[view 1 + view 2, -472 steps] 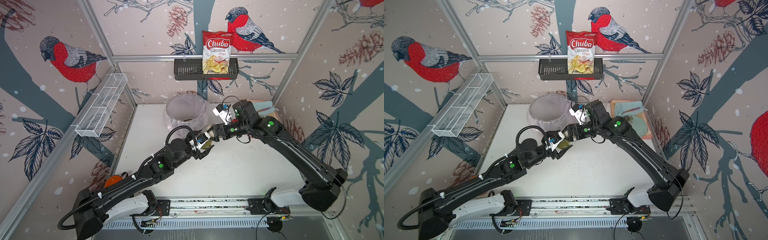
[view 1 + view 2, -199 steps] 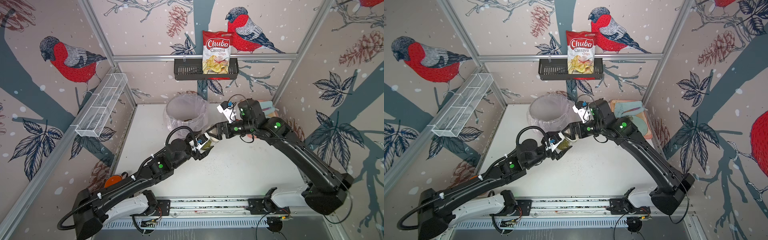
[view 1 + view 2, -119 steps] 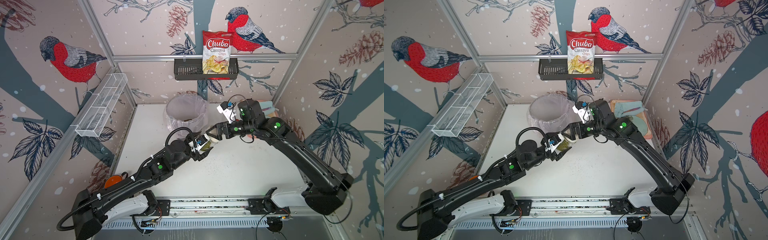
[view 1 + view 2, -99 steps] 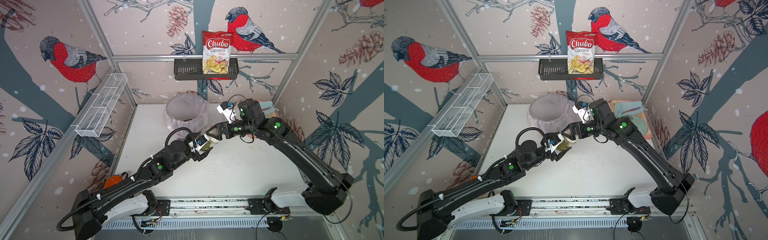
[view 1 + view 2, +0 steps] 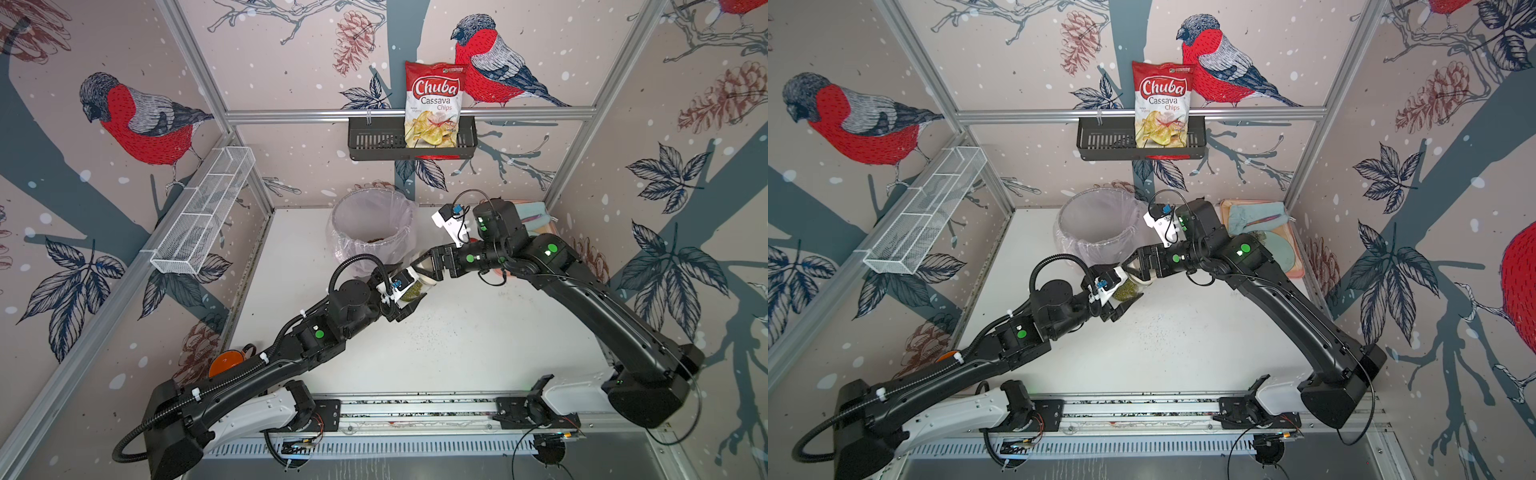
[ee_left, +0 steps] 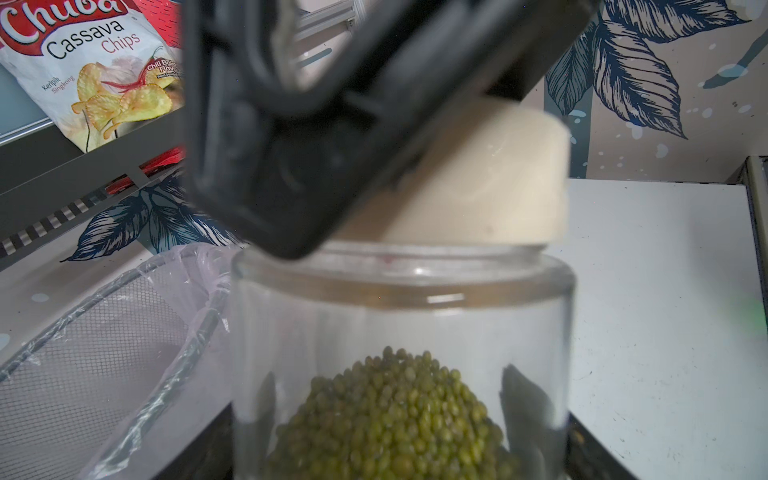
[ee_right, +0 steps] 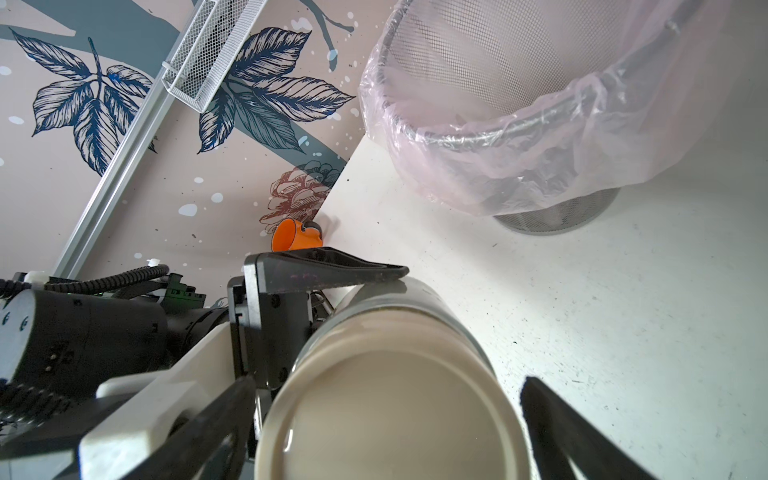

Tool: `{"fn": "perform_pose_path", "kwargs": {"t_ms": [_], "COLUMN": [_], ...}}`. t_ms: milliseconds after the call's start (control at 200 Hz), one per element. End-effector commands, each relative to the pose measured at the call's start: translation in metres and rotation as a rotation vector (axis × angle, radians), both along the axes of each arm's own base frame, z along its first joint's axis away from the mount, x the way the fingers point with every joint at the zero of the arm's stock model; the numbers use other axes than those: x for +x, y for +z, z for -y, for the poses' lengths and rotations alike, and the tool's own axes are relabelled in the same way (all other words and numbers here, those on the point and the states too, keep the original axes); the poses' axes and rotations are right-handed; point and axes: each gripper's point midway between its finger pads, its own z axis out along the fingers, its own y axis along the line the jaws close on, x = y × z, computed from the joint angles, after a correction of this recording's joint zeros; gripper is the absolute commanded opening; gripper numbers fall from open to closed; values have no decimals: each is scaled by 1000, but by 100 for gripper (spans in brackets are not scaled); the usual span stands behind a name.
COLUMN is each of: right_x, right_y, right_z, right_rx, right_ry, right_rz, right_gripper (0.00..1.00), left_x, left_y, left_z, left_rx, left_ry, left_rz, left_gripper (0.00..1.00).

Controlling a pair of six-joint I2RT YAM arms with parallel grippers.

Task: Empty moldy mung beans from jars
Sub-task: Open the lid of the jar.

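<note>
Left wrist view: left end effector (image 5: 406, 296) clamped on a clear jar (image 6: 399, 324).
Nearest, between the left end effector's jaws, the jar holds a heap of mung beans (image 6: 390, 415) at its base. At its mouth sits the beige lid (image 6: 478, 187); the right end effector (image 7: 386, 419) is spread wide, one finger either side of that lid, a slight gap showing on one. Beyond both end effectors stands the liner-covered mesh bin (image 6: 137, 278) on the white surface (image 6: 665, 332); farthest, the Chuba cassava chips bag (image 6: 104, 75).
</note>
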Motion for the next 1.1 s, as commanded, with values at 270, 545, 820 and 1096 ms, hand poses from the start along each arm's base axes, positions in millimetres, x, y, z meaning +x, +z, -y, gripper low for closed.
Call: {"fn": "perform_pose_path", "kwargs": {"t_ms": [270, 545, 820, 1096], "right_x": [-1, -2, -1, 1], "right_y": [10, 10, 13, 15], "right_z": [0, 1, 3, 5], "right_rx": [22, 21, 29, 32], "right_ry": [20, 18, 8, -2], "right_rz": [27, 28, 32, 37], "right_gripper": [98, 98, 100, 99], "left_x": [2, 3, 2, 2], "left_y": [46, 45, 47, 46], "left_z": [2, 1, 0, -1], "left_rx": [-135, -135, -139, -139], "left_ry": [1, 11, 12, 12], "left_rz": [102, 103, 110, 108], "left_gripper": [0, 0, 0, 0]}}
